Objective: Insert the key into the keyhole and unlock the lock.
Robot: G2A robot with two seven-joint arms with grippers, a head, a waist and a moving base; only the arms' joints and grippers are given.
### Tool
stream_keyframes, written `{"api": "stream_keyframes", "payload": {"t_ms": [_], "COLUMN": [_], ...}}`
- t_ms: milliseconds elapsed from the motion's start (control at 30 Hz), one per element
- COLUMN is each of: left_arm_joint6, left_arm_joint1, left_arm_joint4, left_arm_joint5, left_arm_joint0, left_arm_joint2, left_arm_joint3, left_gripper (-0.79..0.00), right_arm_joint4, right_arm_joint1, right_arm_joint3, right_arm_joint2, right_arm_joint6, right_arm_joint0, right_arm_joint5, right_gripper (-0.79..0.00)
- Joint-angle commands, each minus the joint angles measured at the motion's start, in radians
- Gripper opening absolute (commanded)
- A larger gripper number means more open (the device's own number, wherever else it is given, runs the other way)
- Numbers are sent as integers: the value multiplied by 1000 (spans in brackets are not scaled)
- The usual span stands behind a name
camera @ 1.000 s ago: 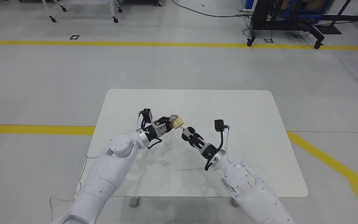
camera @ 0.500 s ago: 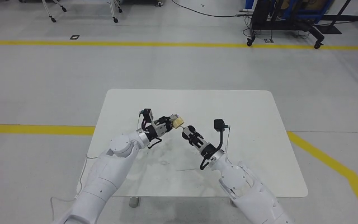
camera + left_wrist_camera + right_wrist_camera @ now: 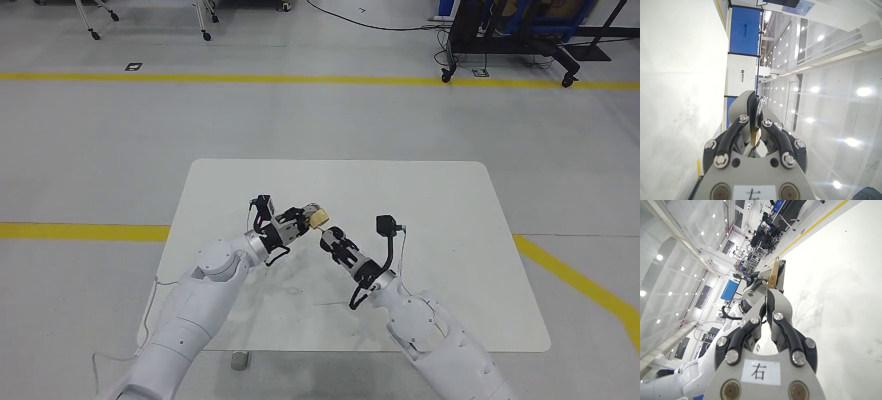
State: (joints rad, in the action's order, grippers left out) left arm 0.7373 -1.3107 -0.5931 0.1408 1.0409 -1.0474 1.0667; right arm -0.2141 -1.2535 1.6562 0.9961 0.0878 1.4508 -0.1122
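**Item 1. Right pincer (image 3: 768, 295).** We record its two grey fingers (image 3: 780, 306) pressed together on a thin, flat, silver metal key (image 3: 766, 303). The key is seen edge-on between the black pads, and its blade runs out past the fingertips.

**Item 2. Small rectangular brass padlock (image 3: 773, 275), directly ahead of the right pincer's tips.** The key's tip meets the near end of the brass body (we cannot tell whether the blade has entered the keyhole). The padlock's silver metal shackle (image 3: 776, 259) sits at the end farthest from the right pincer.

**Item 3. Left pincer (image 3: 758, 102), meeting the right pincer tip to tip at an angle.** We list it as clamped on the padlock. The brass body sticks out from between its fingers, toward the right pincer, and the shackle end lies on the side away from the right pincer. The padlock is held in the air, off any surface.

**Item 4. White rectangular table with rounded corners (image 3: 440, 200), below both pincers.** We place the two pincers above its middle part. Faint grey scuff marks (image 3: 810, 306) show on the tabletop beneath the right pincer.

**Item 5. Grey floor with a yellow painted line (image 3: 300, 77).** It lies beyond the table's far edge, well apart from both pincers.
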Motion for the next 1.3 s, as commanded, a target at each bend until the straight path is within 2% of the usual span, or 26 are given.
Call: {"api": "stream_keyframes", "payload": {"t_ms": [0, 233, 433, 1033, 1267], "left_arm_joint6": [-1, 9, 11, 22, 37], "left_arm_joint1": [-1, -3, -6, -12, -12], "left_arm_joint4": [-1, -6, -10, 1, 33], "left_arm_joint5": [0, -6, -3, -8, 19], "left_arm_joint0": [1, 1, 1, -3, -4], "left_arm_joint2": [-1, -3, -6, -7, -4], "left_arm_joint3": [1, -1, -4, -11, -4], "left_gripper": [-785, -785, -785, -785, -785], "right_arm_joint4": [-3, 13, 17, 8, -3], "right_arm_joint1": [0, -6, -9, -24, -29], "right_arm_joint3": [3, -1, 1, -14, -25], "right_arm_joint2": [2, -4, 15, 4, -5], "right_arm_joint6": [-1, 17, -25, 1, 2], "right_arm_joint0": [3, 3, 10, -11, -14], "right_arm_joint5": [1, -10, 1, 27, 26], "right_gripper": [-785, -785, -785, -785, -785]}}
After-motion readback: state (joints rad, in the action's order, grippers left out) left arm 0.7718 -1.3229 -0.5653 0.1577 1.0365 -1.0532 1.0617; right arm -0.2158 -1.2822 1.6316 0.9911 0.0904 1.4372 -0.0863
